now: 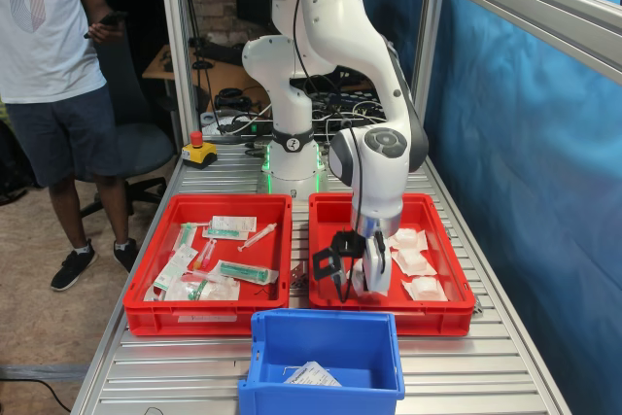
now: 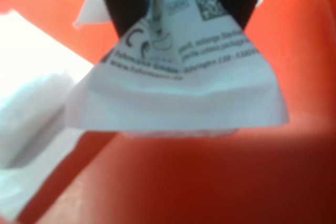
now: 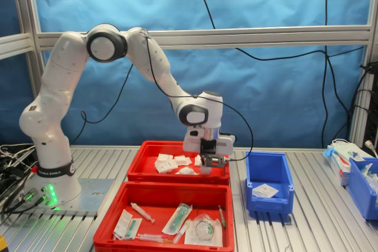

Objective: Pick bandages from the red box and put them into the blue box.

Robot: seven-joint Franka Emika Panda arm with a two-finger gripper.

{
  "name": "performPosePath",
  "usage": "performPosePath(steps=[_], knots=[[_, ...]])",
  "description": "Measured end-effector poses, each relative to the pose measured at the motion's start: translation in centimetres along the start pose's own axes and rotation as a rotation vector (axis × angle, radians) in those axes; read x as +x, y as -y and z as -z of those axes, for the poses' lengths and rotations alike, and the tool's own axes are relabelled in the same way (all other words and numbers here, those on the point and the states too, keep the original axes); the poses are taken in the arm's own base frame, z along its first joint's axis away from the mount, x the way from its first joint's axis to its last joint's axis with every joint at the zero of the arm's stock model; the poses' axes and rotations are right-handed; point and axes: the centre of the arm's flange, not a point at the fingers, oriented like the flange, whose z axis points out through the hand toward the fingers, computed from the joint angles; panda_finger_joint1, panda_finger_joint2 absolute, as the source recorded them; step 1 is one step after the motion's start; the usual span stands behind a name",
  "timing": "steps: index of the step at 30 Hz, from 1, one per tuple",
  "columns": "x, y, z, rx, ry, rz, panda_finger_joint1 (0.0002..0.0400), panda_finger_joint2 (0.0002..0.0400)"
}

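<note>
Item: crinkly white sealed bandage packet (image 2: 178, 85), pinched between the black gripper (image 3: 208, 160) fingers, hanging low over the shallow red plastic tray (image 1: 442, 313).

Delivered: one packet (image 3: 264, 190) in the deep bright-blue plastic bin (image 3: 269, 203).

Outstanding: several packets (image 1: 413, 261) remained in the tray.

In the wrist view the held bandage packet (image 2: 178, 85) is blurred, its upper part cut off by the picture's edge and its small print only partly readable. In the first exterior view the arm's wrist hides part of the red box (image 1: 442, 310), and the claw (image 1: 362, 277) fingertips cannot be made out.
</note>
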Motion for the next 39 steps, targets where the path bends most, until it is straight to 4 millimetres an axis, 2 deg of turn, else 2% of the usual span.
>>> performPosePath(steps=[5, 6, 12, 14, 15, 19, 20, 33, 39], knots=[[0.6, 0.6, 3.1, 0.008, -0.015, -0.012, 0.0074, 0.0074], [0.8, 0.8, 4.4, 0.013, -0.015, -0.016, 0.0074, 0.0074], [1.5, 1.5, 8.7, 0.04, 0.004, -0.033, 0.0073, 0.0073], [1.9, 2.4, 11.8, 0.067, 0.033, -0.05, 0.0074, 0.0074], [2.2, 3.1, 14.1, 0.089, 0.059, -0.064, 0.0074, 0.0074], [2.4, 4.5, 17.0, 0.12, 0.097, -0.086, 0.0074, 0.0074], [2.4, 5.2, 18.4, 0.137, 0.117, -0.097, 0.0074, 0.0074], [2.8, 11.1, 26.2, 0.243, 0.231, -0.181, 0.0074, 0.0074], [2.0, 14.2, 28.3, 0.291, 0.269, -0.211, 0.0074, 0.0074]])
